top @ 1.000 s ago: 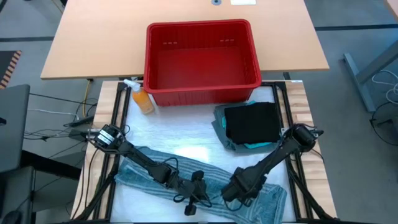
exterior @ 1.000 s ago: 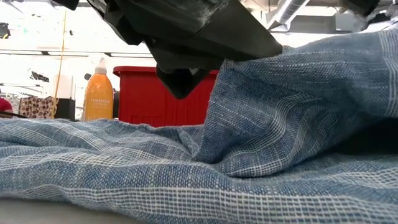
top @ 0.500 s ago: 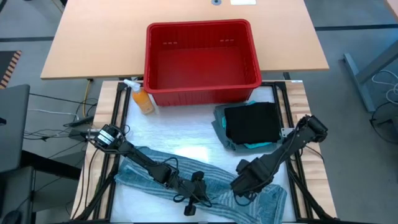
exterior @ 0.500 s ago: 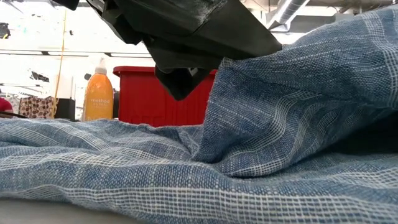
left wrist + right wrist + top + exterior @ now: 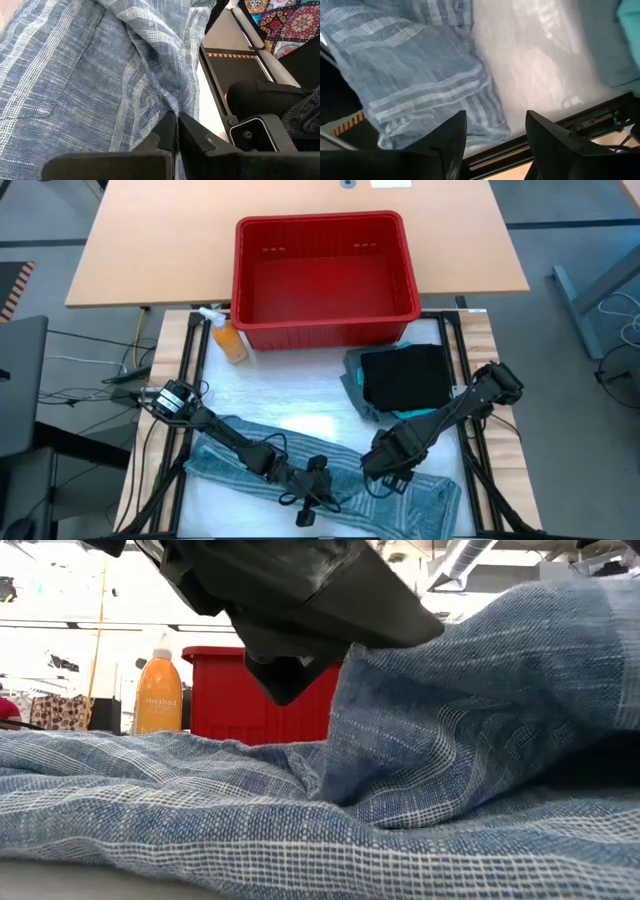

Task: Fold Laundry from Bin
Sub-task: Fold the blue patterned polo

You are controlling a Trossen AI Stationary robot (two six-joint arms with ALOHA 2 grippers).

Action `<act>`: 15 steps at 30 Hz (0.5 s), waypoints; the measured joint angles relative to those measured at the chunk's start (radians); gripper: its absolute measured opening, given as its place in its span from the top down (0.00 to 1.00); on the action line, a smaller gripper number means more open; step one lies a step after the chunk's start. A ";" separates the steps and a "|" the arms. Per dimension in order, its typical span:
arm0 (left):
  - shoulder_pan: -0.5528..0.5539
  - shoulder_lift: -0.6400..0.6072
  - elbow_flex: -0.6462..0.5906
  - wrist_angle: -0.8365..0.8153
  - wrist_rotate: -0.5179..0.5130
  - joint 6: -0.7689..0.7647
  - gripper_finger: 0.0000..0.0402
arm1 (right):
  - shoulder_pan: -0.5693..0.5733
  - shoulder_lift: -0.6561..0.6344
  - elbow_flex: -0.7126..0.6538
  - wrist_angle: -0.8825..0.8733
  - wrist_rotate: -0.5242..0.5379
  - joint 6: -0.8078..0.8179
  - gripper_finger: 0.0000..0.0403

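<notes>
1. Blue-grey mottled woven garment (image 5: pixel 330 475) lies spread along the table's near edge, rumpled.
2. Left gripper (image 5: pixel 176 131) sits at the near edge, fingers pinched together on a fold of this garment.
3. Right gripper (image 5: pixel 496 131) hangs over the garment's right part, fingers apart, holding nothing.
4. Black folded garment (image 5: pixel 405 377) tops a stack near the right edge.
5. Red slotted plastic bin (image 5: pixel 325 280) stands at the far edge.

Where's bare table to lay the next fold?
Bare white table runs from the spray bottle to the folded stack, between the bin and the blue shirt. The near edge is crowded: shirt, left gripper, right gripper. The bin is empty too.
</notes>
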 joint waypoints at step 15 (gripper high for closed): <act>0.000 0.000 0.005 -0.036 0.013 0.090 0.95 | 0.364 -0.009 0.000 0.140 0.125 0.815 0.45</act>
